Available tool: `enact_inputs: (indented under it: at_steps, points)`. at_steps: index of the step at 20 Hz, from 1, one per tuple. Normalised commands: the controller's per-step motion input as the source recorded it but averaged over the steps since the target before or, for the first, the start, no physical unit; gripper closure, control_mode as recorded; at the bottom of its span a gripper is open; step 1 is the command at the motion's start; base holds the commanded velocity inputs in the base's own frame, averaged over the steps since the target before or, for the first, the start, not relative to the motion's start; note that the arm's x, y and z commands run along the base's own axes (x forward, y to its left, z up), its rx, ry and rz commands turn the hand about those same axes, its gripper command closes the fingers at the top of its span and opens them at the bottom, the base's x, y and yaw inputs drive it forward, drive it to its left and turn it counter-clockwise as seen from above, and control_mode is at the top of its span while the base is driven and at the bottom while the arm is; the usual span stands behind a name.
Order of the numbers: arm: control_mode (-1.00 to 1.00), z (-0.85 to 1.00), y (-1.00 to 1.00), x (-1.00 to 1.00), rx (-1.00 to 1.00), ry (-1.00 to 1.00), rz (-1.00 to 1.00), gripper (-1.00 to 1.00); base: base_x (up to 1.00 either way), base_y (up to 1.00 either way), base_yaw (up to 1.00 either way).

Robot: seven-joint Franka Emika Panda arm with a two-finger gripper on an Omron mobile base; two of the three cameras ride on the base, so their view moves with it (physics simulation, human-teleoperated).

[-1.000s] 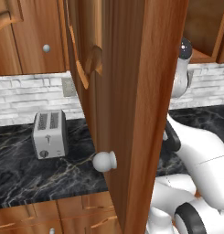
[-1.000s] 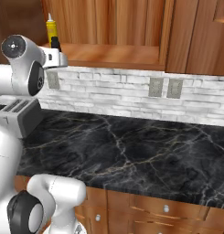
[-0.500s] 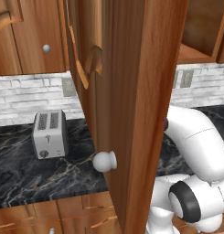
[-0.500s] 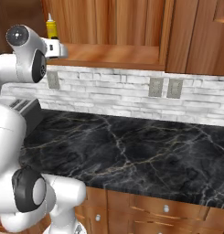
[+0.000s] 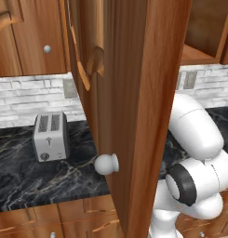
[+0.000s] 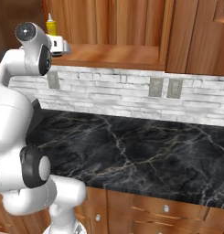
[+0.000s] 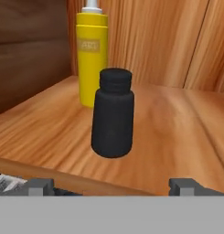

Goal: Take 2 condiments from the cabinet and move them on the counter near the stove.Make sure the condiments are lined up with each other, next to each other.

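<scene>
My arm has swung up to the open cabinet point(image 5: 129, 93), and my fingers point(image 7: 111, 185) stand spread wide, grasping nothing. The black bottle point(image 7: 112, 119) stands on the shelf right ahead, the yellow squeeze bottle point(image 7: 91, 59) just behind it; I judge the first pick is next.

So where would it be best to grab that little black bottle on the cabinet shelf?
Probably around the middle of the black bottle, coming straight in from the open front of the shelf. Its body is a plain upright cylinder, wider than the cap, and both sides are clear. The yellow squeeze bottle stands behind it to the left, so a frontal approach avoids it. The end effector is already open and facing it.
</scene>
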Motion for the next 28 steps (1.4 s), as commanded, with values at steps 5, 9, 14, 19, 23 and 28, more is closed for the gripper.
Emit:
enact_inputs:
  at_steps: [5, 9, 14, 19, 23, 28]
  points:
    - [-1.0, 0.0, 0.11, 0.44, 0.0, 0.0, 0.0, -1.0, 0.0, 0.0, 0.0]
    - [-1.0, 0.0, 0.09, 0.45, 0.0, 0.0, 0.0, -1.0, 0.0, 0.0, 0.0]
    - [-1.0, 0.0, 0.06, 0.35, 0.0, 0.0, 0.0, -1.0, 0.0, 0.0, 0.0]
    - [-1.0, 0.0, 0.03, 0.24, 0.0, 0.0, 0.0, -1.0, 0.0, 0.0, 0.0]
    - [-1.0, 0.0, 0.03, 0.14, 0.0, 0.0, 0.0, -1.0, 0.0, 0.0, 0.0]
    - [-1.0, 0.0, 0.04, 0.05, 0.0, 0.0, 0.0, 1.0, 0.0, 0.0, 0.0]
